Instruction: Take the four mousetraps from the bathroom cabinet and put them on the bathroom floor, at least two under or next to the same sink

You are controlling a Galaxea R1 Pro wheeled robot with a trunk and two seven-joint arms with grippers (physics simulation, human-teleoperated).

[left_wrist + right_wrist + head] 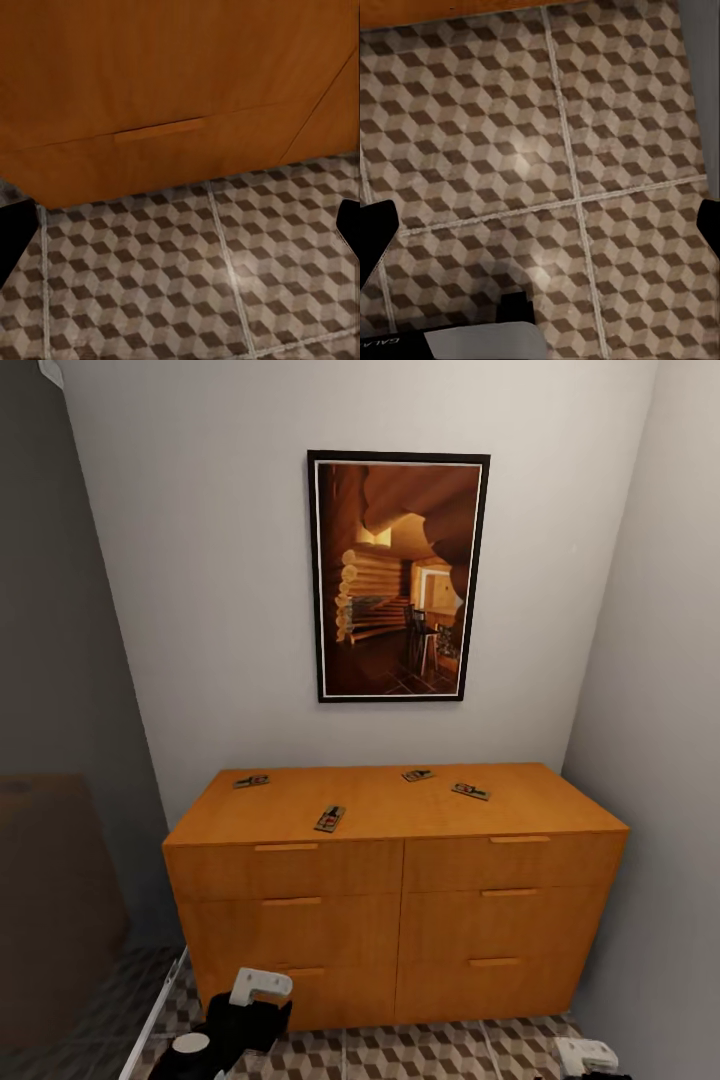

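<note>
I'm holding both arms low and tucked in. My left gripper (180,232) is hanging with its fingers (15,236) spread wide, nothing between them. My right gripper (540,236) is hanging likewise, fingers (376,240) parted and holding nothing.

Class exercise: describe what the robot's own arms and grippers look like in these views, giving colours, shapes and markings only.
The left arm is black with a white block-shaped part and a round white cap. The right arm shows a white block. In both wrist views, black fingertips frame the edges; the right wrist view shows a pale panel with lettering.

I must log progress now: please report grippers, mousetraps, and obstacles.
Both grippers open, low, holding nothing. Four mousetraps on cabinet top. Nothing blocking them.
</note>
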